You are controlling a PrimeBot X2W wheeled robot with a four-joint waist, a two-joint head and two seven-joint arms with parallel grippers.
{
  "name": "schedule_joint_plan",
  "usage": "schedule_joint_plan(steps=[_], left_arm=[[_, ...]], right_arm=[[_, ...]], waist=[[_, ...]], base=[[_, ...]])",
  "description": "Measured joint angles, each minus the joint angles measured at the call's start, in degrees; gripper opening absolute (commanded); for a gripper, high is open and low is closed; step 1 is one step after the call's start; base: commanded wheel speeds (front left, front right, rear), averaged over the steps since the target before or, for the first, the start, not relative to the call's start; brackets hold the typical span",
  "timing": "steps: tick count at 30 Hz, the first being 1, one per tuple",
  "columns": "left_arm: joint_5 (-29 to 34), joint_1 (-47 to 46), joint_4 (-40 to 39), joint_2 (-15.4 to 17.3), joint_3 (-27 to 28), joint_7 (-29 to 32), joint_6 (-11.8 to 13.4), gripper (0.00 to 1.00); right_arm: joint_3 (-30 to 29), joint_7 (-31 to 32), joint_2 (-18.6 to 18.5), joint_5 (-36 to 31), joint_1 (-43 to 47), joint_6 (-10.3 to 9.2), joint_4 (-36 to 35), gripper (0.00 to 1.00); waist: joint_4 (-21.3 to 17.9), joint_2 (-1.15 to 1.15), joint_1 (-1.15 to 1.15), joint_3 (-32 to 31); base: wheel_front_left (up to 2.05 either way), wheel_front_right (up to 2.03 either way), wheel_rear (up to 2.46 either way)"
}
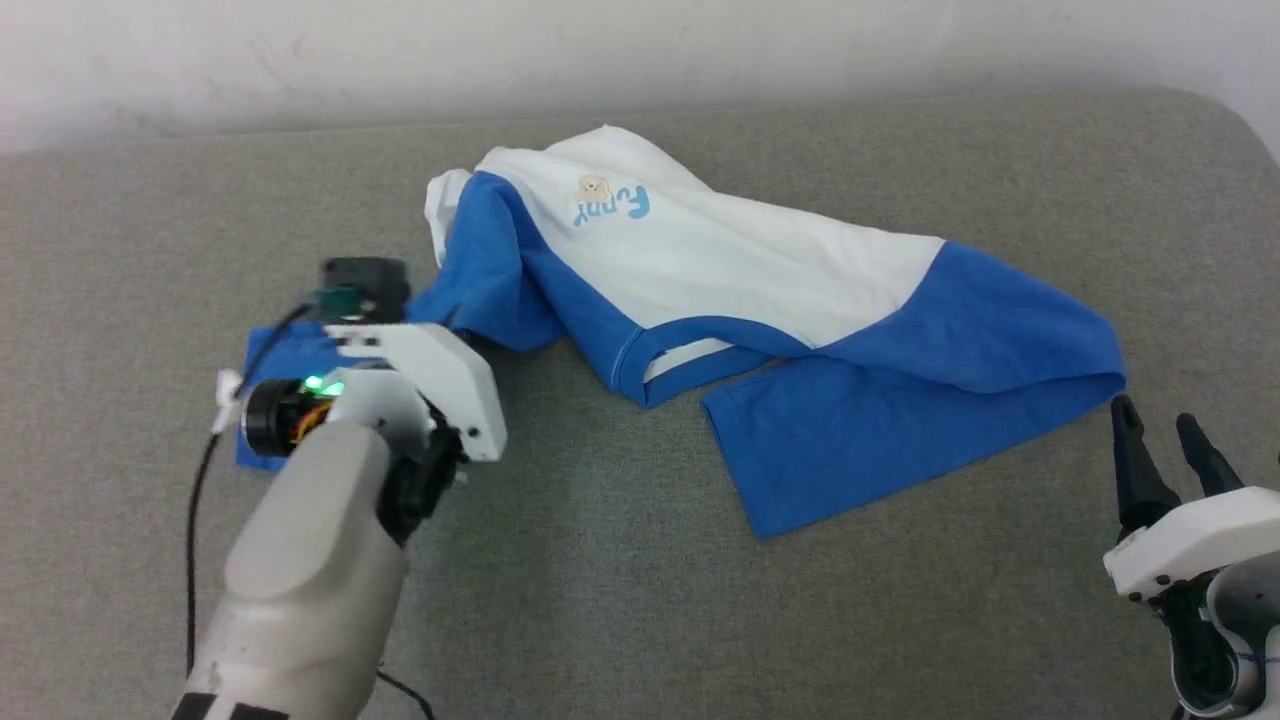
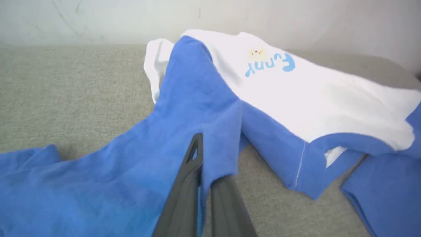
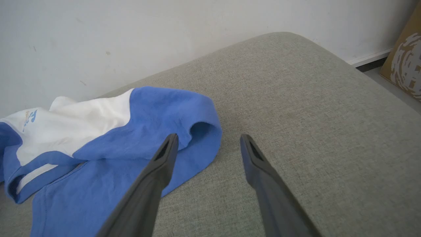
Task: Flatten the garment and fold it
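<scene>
Our left gripper point(image 2: 209, 171) is closed on a fold of royal-blue sleeve cloth. The fabric is pinched between its two dark fingers point(image 2: 187, 184) and drapes over the right one. Our right gripper point(image 3: 209, 141) is spread wide and empty, hovering at the near right of the other blue sleeve's rounded edge. It is close to the edge but, as far as we can tell, not touching.

The garment, a soft white T-shirt with royal-blue sleeves and neckband point(image 1: 760, 270), lies crumpled across the middle of the grey woven cushion point(image 1: 640, 600). Its white body is heaped toward the far left by the pale wall point(image 1: 640, 50), the small blue chest print point(image 1: 610, 200) faces up, and the neck opening is turned toward the near side.

We judge the step to be flattening, barely begun. To do it well, we should hold the left pinch firm and draw that sleeve low and leftward, skimming the cushion so the heap unrolls. The right gripper should take the right sleeve's hem with a deep bite and pull rightward until the twist at the shoulder comes out. A jerk could slip the thin cloth free.
</scene>
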Motion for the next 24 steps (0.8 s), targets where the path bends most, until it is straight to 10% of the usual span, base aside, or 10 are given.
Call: schedule_joint_plan(steps=[4, 19, 20, 24], left_arm=[[-6.21, 3.87, -7.67, 0.92, 6.7, -3.37, -0.11, 0.0], [-9.17, 22.82, -26.29, 10.68, 18.68, 1.34, 12.2, 0.02], [-9.35, 22.85, -26.24, 10.56, 18.69, 1.41, 12.21, 1.0], [-9.94, 23.08, -26.04, 9.83, 18.66, 2.08, 12.8, 1.0]], right_arm=[[0.11, -0.26, -0.01, 0.33, 0.12, 0.0, 0.37, 1.0], [1.85, 0.19, 0.0, 0.3, 1.02, 0.0, 0.24, 1.0], [2.33, 0.27, 0.0, 0.3, 0.98, 0.0, 0.22, 1.0], [3.85, 0.68, 0.05, 0.32, 0.97, 0.0, 0.19, 1.0]], waist=[[1.1, 0.0, 0.0, -0.75], [7.73, 0.0, -0.01, -3.66], [7.87, 0.0, -0.01, -3.71], [7.5, 0.0, -0.01, -3.85]], base=[[0.0, 0.0, 0.0], [0.0, 0.0, 0.0], [0.0, 0.0, 0.0], [0.0, 0.0, 0.0]])
